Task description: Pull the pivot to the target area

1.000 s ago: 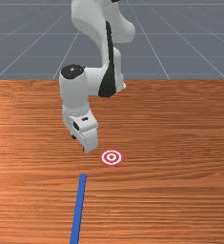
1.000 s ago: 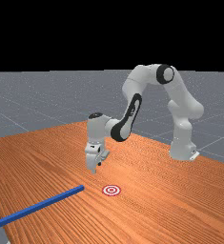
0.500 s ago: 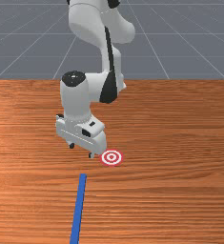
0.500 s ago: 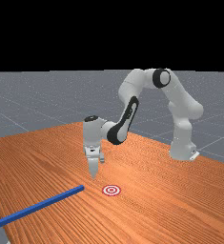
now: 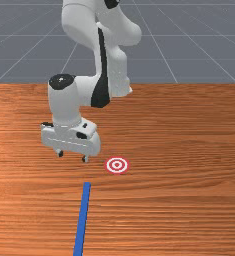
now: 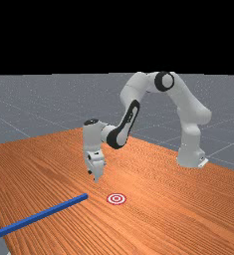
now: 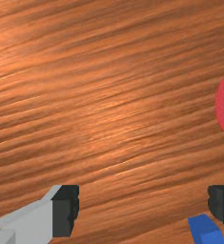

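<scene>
The hand (image 5: pixel 73 156) hovers over the table (image 5: pixel 189 200), fingers apart, holding nothing. The blue bar (image 5: pixel 82 215) lies with its inner end near the red-and-white target (image 5: pixel 117 165), its outer end at the table edge opposite the arm's base.

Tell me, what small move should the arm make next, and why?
It should probably ease the gripper toward the front view's camera and slightly to that view's right, to the end of the blue bar closest to the red-and-white target. The fingers stand open, but that end isn't between them, so closing now would likely miss.
</scene>
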`<state>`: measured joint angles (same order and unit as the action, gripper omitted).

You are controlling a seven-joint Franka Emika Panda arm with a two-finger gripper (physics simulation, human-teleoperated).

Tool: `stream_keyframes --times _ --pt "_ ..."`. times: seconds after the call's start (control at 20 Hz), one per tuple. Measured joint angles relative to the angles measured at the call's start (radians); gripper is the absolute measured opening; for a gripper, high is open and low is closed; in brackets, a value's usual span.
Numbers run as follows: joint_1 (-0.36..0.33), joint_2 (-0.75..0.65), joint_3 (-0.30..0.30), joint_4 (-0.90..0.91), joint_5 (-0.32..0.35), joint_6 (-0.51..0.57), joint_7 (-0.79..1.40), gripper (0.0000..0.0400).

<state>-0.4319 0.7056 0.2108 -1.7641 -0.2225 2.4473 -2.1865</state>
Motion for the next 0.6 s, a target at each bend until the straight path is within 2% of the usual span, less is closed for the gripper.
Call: stream_keyframes --times 0.2,0.25,0.3,0.35,0.4,0.45,0.5,0.55,0.6 --pt "-0.051 0.016 0.032 0.021 -0.031 -0.012 -0.188 0.04" --pt "-0.028 0.011 -0.001 0.022 -0.001 -0.009 -0.044 0.04" --pt "-0.048 0.027 0.024 0.043 -0.027 -0.022 -0.169 0.04" --pt "-0.03 0.032 0.004 0.058 -0.009 -0.026 -0.078 0.04" --pt "-0.03 0.041 0.007 0.074 -0.012 -0.033 -0.093 0.04" --pt "-0.067 0.079 0.064 0.128 -0.068 -0.067 -0.38 0.04" --pt "-0.059 0.113 0.069 0.191 -0.074 -0.096 -0.418 0.04" --pt "-0.039 0.135 0.053 0.238 -0.058 -0.114 -0.339 0.04" --pt "-0.024 0.219 0.071 0.391 -0.078 -0.188 -0.496 0.04"
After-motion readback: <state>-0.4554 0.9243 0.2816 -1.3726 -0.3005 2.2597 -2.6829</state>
